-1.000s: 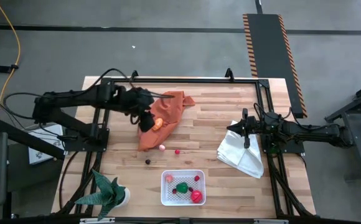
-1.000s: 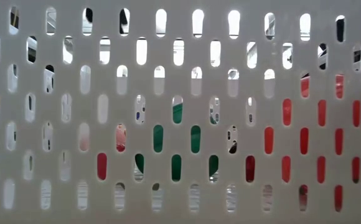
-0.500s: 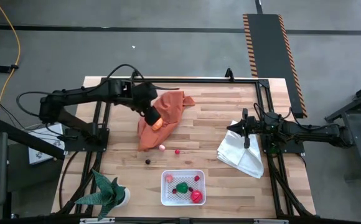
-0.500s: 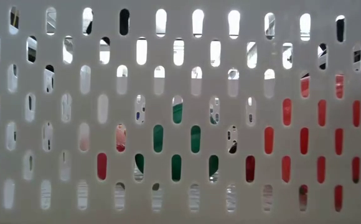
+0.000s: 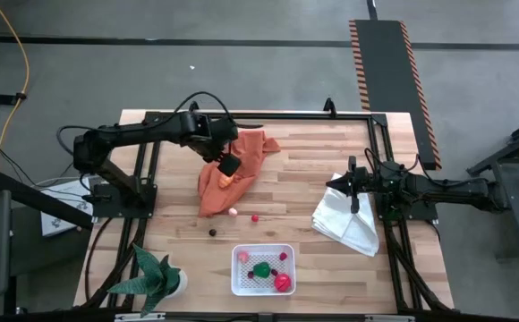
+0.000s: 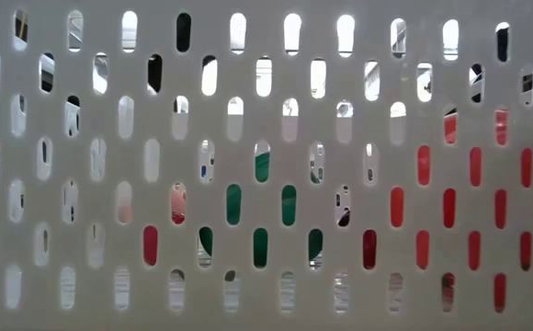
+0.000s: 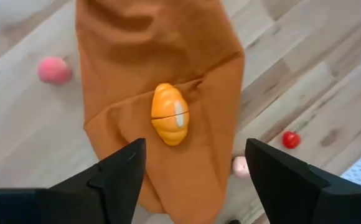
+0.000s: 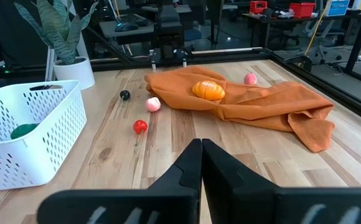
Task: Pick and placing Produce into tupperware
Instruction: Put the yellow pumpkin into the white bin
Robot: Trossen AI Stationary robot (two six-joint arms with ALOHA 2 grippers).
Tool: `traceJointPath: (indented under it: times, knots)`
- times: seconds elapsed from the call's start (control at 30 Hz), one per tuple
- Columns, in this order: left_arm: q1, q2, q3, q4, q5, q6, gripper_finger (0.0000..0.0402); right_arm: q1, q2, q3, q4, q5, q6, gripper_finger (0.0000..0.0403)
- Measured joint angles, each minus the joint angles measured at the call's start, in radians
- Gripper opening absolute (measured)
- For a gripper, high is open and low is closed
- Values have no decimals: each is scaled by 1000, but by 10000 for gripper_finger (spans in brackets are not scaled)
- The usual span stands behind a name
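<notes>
My left gripper [image 5: 228, 165] [image 7: 196, 171] is open and hangs above the orange cloth [image 5: 233, 170], its fingers on either side of an orange produce piece [image 7: 170, 114] [image 8: 208, 90] that lies on the cloth. Loose on the wood are a pink piece [image 5: 233, 212], a red one [image 5: 254, 217] and a dark one [image 5: 212, 232]. Another pink piece [image 7: 54, 70] lies beside the cloth. The white slotted tupperware [image 5: 262, 269] sits at the near edge and holds green and red pieces [image 5: 282, 283]. My right gripper [image 5: 353, 192] [image 8: 200, 155] is shut and waits over the white cloth.
A folded white cloth [image 5: 347, 219] lies at the table's right, under the right arm. A potted plant [image 5: 157, 277] stands at the near left corner. The low view is filled by the tupperware's slotted wall [image 6: 266, 165]. Bare wood lies between the orange cloth and the white cloth.
My left gripper has moved toward the table's right, along the orange cloth, and now stands over the orange piece. The right arm and all the produce have stayed where they were.
</notes>
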Motion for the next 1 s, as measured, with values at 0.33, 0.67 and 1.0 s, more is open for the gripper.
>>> traceJointPath:
  times: [0.33, 0.67, 1.0]
  knots:
    - [-1, 40, -90, 63, 12, -51, 282, 0, 0, 0, 0, 0, 0, 0]
    - [0, 40, -219, 228, 47, -87, 300, 0, 0, 0, -4, 0, 0, 0]
    - [0, 45, -298, 303, 47, -100, 301, 0, 0, 0, -5, 0, 0, 0]
